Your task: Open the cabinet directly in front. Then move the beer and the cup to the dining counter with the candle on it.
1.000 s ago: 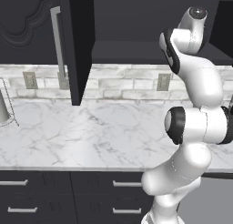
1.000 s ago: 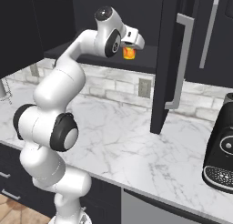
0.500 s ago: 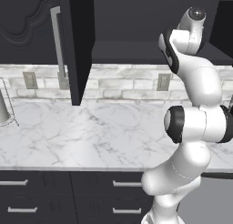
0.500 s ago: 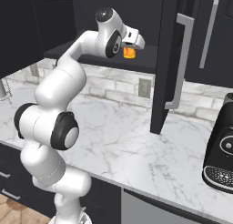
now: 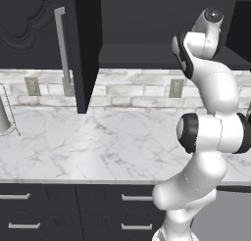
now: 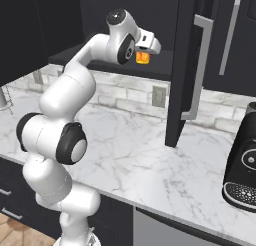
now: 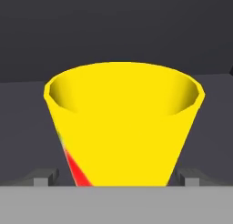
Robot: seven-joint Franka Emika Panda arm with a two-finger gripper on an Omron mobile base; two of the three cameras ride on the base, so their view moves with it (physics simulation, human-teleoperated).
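Yellow tapered cup [image 7: 123, 127] on the open black cabinet's shelf [image 6: 95, 65]
Your end effector [image 7: 119, 177] stands spread around its base; it looks light, stiff, slick: grip low, squarely.

The white arm rises from its base, bends at a dark elbow joint, then climbs steeply to a wrist held high and turned forward. The gripper [image 6: 148, 44] reaches out level from that wrist. In the hand view its jaws stand wide apart, one finger tip [image 7: 43, 176] low at the left and the other low at the right, neither one pressed against anything.
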